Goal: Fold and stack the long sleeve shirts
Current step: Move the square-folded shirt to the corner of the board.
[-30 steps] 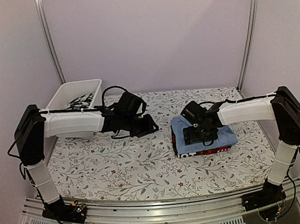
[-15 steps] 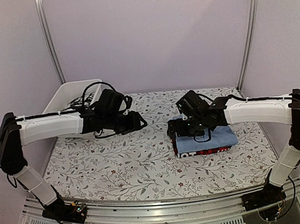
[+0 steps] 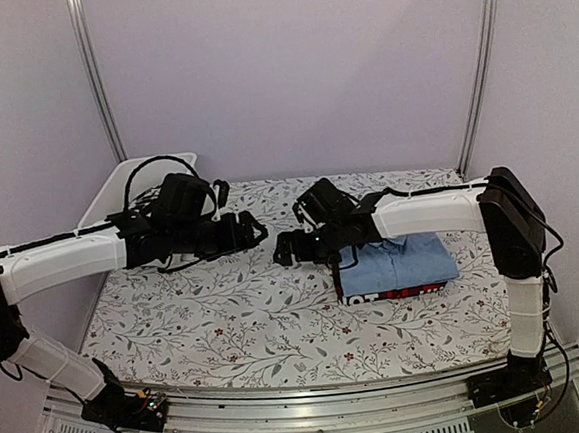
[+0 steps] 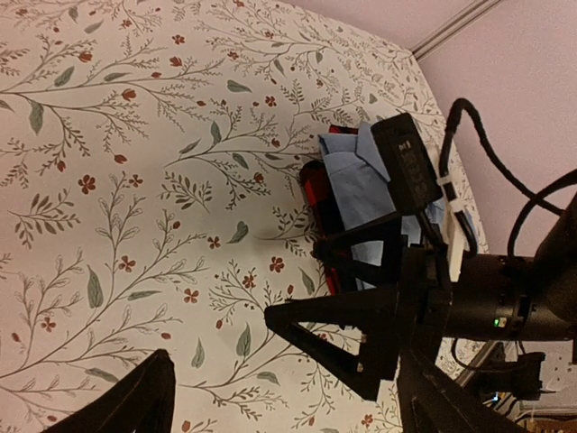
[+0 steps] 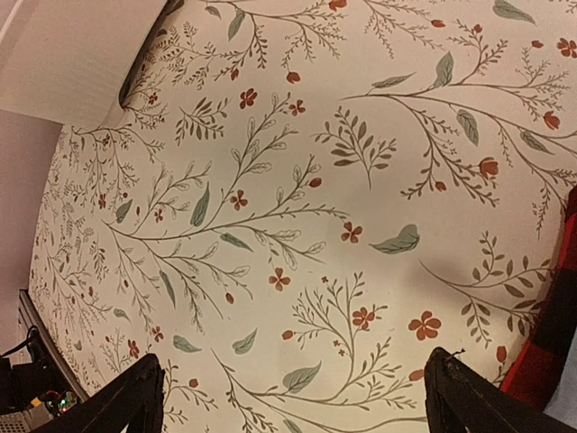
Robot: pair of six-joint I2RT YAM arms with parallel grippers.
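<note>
The light blue shirt [image 3: 405, 261] lay folded on top of the folded plaid shirt [image 3: 391, 294] at the right of the surface [image 3: 228, 322]. Stacking appeared complete. The left fingers [image 3: 255, 229] and right fingers [image 3: 284, 249] hung wide apart and empty, just left of the stack.

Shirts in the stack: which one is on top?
The light blue shirt is on top. The plaid shirt lies beneath it, with only its red-and-black edge showing.

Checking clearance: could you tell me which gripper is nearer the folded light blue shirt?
Right. The right gripper hovers just left of the light blue shirt; the left gripper is farther left, over the floral tablecloth.
</note>
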